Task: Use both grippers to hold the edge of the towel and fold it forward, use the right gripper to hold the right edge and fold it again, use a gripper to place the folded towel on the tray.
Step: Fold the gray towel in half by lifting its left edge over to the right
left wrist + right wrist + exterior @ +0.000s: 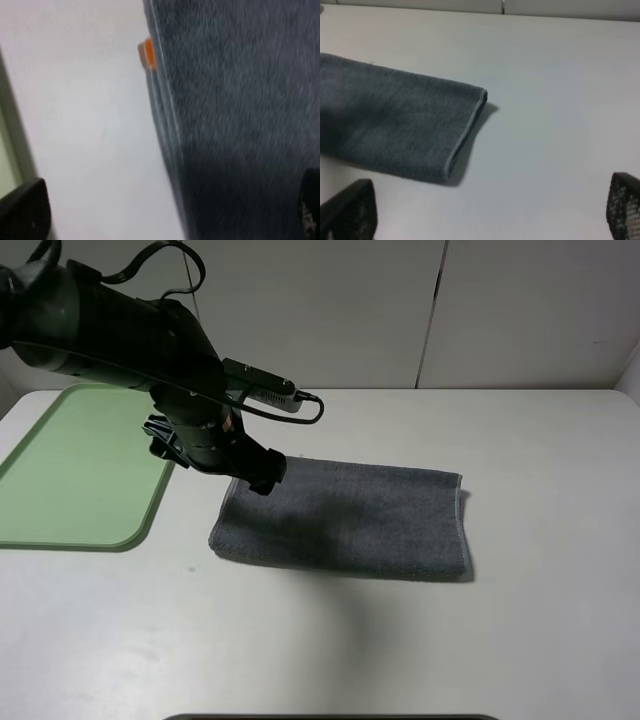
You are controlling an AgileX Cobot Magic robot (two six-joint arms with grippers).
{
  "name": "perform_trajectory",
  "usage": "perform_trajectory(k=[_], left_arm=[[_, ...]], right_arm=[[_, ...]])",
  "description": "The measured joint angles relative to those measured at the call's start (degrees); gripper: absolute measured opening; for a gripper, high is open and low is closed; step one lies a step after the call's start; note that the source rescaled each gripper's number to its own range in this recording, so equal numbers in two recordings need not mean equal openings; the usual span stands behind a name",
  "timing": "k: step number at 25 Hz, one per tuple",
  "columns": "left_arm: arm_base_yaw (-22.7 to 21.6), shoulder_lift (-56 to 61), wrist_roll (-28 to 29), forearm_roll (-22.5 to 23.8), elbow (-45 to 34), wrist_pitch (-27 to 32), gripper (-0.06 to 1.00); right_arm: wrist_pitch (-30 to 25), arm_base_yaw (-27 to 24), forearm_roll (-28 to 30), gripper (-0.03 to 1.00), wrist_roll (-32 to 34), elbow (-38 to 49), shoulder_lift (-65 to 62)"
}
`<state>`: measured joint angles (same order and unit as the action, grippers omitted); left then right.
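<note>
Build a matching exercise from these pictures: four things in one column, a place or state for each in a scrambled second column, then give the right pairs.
Column one
1. towel
2. tray
3. left gripper
4. orange patch

Column two
A. light green, on the left of the exterior high view
B. poking out at the towel's side
C. dark grey, lying folded on the white table
D. open, at the towel's far left corner

Pairs: 1-C, 2-A, 3-D, 4-B
</note>
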<state>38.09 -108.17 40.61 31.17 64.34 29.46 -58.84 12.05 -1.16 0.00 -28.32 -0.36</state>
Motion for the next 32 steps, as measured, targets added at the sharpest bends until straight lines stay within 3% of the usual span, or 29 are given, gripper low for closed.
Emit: perform_trajectory(k=[8,20,23,32], left_arm=[[-2.3,-3.7,-0.4,-3.2,-0.9,-4.5,0.99],[-2.3,-9.2,-1.2,-4.6,-1.1,-10.2,0.95],[-2.3,-9.7,-1.2,-5.0,-1.1,-11.7,0.86],[-2.3,-9.9,-0.6,-7.7,-3.9,-21.3,0.45]], right_arm=[[0.0,0.0,0.0,1.00,0.0,0.0,0.0],[0.0,0.0,0.0,1.00,0.0,0.0,0.0],[0.0,0.0,0.0,1.00,0.0,0.0,0.0],[0.0,0.0,0.0,1.00,0.0,0.0,0.0]])
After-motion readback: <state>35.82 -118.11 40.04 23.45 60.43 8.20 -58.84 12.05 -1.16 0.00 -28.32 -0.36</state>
